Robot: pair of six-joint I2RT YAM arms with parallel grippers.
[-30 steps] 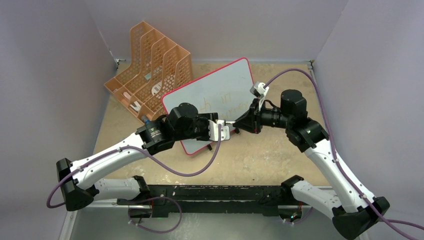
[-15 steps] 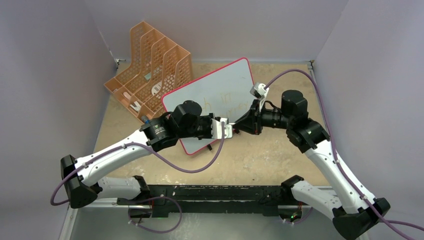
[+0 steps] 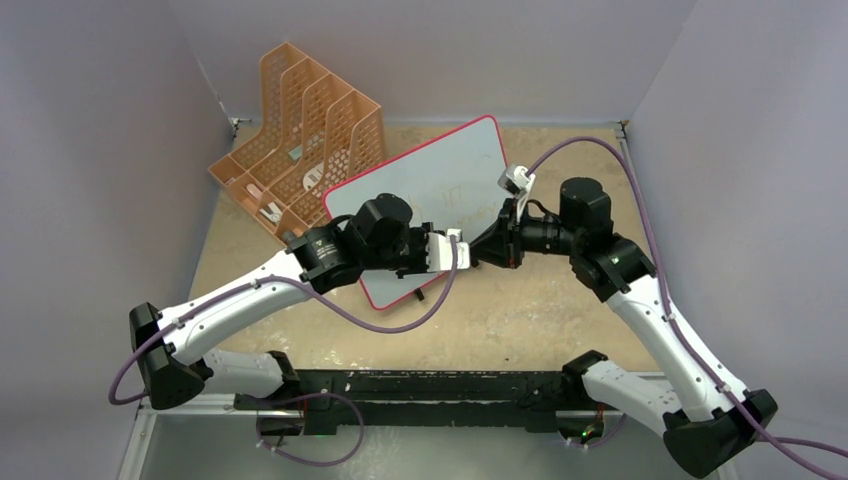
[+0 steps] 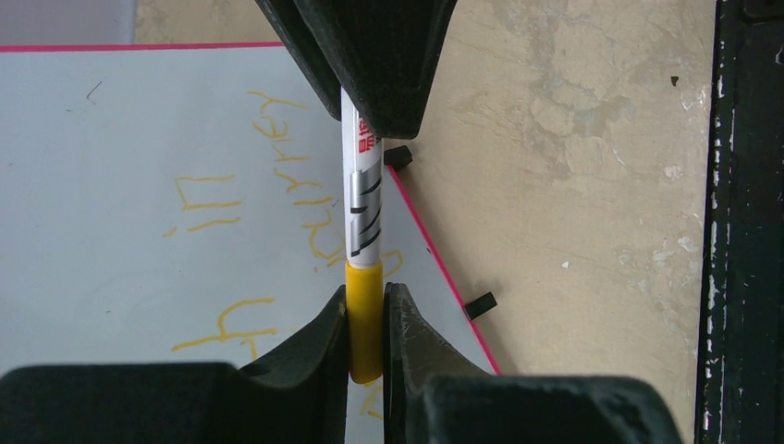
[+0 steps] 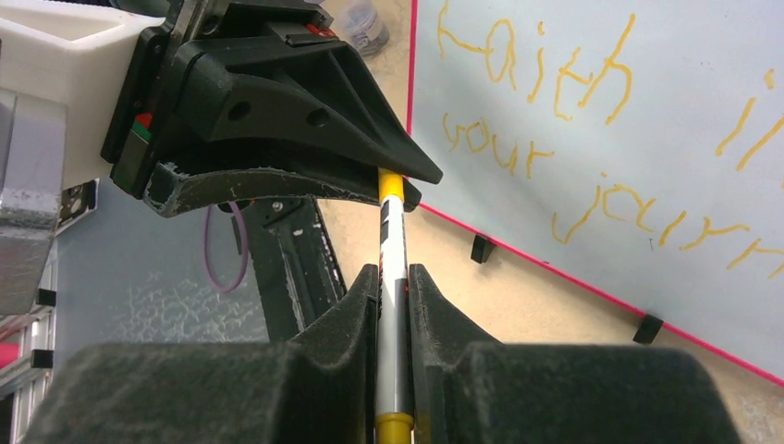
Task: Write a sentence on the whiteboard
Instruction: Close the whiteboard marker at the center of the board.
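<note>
The left claw (image 4: 365, 319) is closed on the yellow cap (image 4: 364, 277) of the marker (image 4: 362, 185). The right claw (image 5: 393, 287) is closed on the marker's white barrel. The marker spans between both claws, over an edge of the whiteboard (image 3: 445, 165). The whiteboard rests on the counter (image 3: 540, 310), just beside the orange file rack (image 3: 300, 120). The sentence (image 5: 592, 148), in thin yellow strokes, occupies two lines on the whiteboard.

Pale lilac walls (image 3: 100, 150) enclosed a worn beige table (image 3: 545, 312); an orange rack (image 3: 345, 130) stood at eleven o'clock.
</note>
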